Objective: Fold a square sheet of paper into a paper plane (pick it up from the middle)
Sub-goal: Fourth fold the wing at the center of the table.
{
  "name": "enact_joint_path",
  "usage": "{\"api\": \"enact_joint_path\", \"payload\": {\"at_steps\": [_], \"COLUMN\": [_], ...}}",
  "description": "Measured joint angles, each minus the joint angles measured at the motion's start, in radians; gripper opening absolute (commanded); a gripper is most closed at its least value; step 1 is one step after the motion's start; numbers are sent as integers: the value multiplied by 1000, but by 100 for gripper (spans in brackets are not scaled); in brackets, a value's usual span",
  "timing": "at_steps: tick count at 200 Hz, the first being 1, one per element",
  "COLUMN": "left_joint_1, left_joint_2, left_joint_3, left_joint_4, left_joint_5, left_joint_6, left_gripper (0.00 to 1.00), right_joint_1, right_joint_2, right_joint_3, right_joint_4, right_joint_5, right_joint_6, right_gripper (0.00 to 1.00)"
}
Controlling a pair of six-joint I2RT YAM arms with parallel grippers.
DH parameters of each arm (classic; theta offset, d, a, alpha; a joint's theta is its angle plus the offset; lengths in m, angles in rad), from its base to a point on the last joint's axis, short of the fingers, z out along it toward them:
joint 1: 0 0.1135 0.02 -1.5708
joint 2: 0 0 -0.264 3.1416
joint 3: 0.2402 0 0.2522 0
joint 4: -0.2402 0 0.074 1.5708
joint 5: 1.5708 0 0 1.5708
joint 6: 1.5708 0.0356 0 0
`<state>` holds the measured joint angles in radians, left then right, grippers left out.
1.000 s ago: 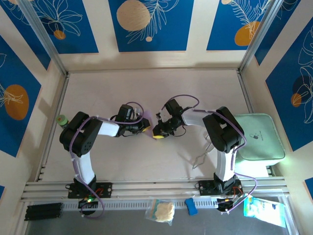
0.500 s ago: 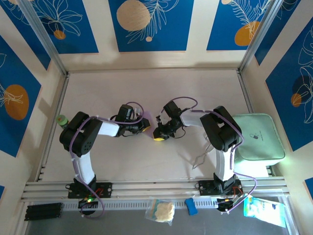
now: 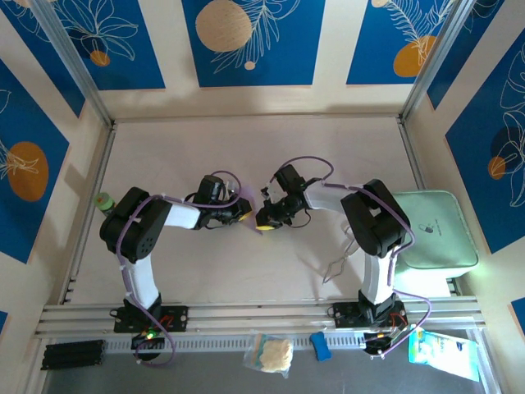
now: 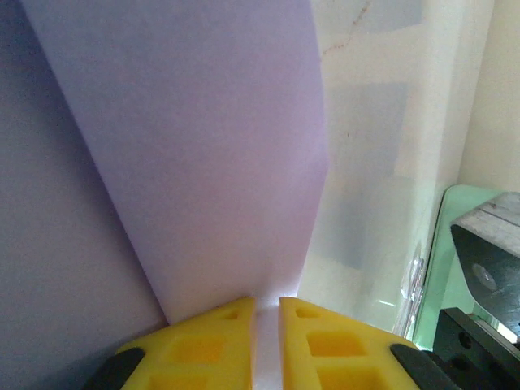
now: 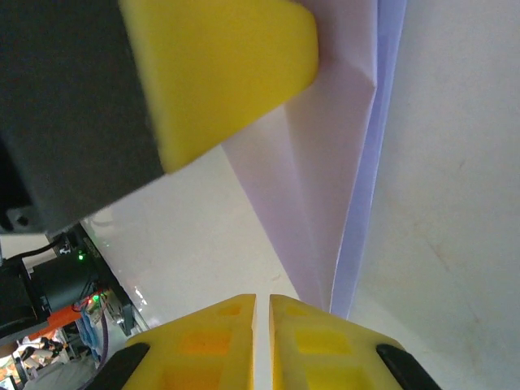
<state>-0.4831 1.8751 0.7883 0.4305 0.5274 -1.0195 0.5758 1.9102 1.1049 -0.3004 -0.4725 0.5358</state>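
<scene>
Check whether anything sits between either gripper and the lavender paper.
Nothing visible does. Only the left gripper has its jaws shut on the folded lavender paper, so that one grips it directly with nothing in between.

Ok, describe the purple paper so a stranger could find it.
Start at the pale table and go to its middle. There the left gripper clamps the folded paper. It is lavender and creased, unlike the mint-green tray at the right.
</scene>
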Motion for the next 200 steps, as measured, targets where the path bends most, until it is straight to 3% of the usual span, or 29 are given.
{"api": "enact_joint_path", "payload": {"at_steps": [151,200], "left_joint_1": [0,0], "left_joint_2": [0,-18], "left_joint_3": [3,45], "left_joint_4": [-4,-100], "left_joint_5": [0,-2], "left_joint_6": [0,29], "left_gripper": [17,21], "right_joint_1": [-1,5], "right_joint_2": [71,79], "right_joint_3": [19,46], "right_joint_4": [-5,-53], "right_joint_5": [21,42], "right_joint_6": [15,-9], "right_gripper": [11,10]}}
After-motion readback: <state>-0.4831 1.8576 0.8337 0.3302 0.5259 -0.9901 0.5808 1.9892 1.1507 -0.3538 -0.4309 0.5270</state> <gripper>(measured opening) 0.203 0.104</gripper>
